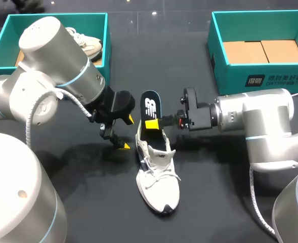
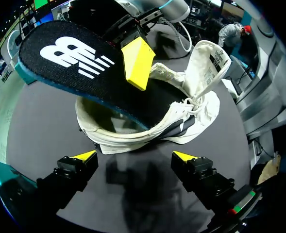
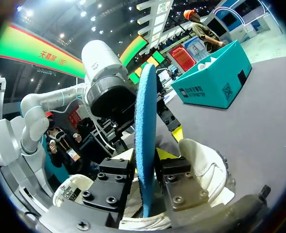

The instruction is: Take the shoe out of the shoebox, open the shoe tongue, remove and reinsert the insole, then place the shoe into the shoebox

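Right gripper (image 1: 153, 123) is clenching the white-logoed insole (image 1: 150, 105) above the shoe (image 1: 159, 177); left gripper (image 1: 127, 132) is hanging released just beside it.

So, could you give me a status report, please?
Right gripper shut on black-topped, blue-backed insole, end inside white lace-up sneaker. Left gripper open, empty, beside its heel. Nothing blocking.

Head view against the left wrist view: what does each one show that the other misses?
Only the head view: the second shoe in the left shoebox. Only the left wrist view: the heel from behind, close up, with the hollow under the insole. Both: the white shoe, the black insole slanting out of it, the right gripper shut on it, the left gripper open nearby.
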Controlling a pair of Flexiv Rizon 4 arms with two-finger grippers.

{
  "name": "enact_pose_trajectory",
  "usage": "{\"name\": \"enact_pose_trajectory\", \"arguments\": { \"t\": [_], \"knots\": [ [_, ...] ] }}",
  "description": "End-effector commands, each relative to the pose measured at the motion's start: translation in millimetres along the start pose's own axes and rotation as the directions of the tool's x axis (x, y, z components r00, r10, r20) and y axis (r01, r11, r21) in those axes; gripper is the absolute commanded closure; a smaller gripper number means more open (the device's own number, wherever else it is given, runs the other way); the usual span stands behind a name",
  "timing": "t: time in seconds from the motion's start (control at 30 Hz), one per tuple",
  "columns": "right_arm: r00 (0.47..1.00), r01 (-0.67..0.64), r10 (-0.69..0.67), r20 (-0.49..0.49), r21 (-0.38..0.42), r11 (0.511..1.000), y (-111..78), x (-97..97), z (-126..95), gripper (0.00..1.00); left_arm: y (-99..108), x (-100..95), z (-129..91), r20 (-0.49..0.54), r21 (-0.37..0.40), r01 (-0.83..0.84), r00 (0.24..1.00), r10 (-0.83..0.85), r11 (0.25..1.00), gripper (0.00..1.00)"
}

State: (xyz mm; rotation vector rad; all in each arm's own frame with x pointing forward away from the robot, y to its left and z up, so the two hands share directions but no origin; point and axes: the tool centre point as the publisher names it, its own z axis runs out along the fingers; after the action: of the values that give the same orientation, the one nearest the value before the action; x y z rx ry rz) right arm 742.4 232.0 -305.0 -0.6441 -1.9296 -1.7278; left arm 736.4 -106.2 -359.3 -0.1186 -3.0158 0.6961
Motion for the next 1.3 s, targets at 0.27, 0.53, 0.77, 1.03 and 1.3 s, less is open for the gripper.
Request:
{"name": "enact_pose_trajectory", "arguments": {
  "t": [0.27,0.53,0.77,1.03,1.3],
  "knots": [
    [0.997,-0.06,0.06,-0.045,-0.005,0.998,-2.7,-16.1,-0.7,1.0,0.5,0.4,0.0,0.0,0.0,-0.001,1.0,0.001,1.0,0.0],
    [0.99,-0.129,0.129,-0.056,-0.004,0.992,-26.7,-14.7,2.9,1.0,0.5,0.4,0.0,0.0,0.0,-0.001,1.0,0.001,1.0,0.0],
    [0.985,-0.168,0.168,-0.03,-0.015,0.986,-46.1,-2.3,2.7,1.0,0.5,0.4,0.0,0.0,0.0,-0.001,1.0,0.001,1.0,0.0],
    [0.985,-0.173,0.173,-0.006,-0.031,0.984,-55.8,9.8,2.3,1.0,0.5,0.4,0.0,0.0,0.0,-0.001,1.0,0.001,1.0,0.0],
    [0.988,-0.152,0.152,-0.006,-0.023,0.988,-47.8,8.4,4.8,0.75,0.5,0.4,0.0,0.0,0.0,-0.001,1.0,0.001,1.0,0.0]
  ]
}}
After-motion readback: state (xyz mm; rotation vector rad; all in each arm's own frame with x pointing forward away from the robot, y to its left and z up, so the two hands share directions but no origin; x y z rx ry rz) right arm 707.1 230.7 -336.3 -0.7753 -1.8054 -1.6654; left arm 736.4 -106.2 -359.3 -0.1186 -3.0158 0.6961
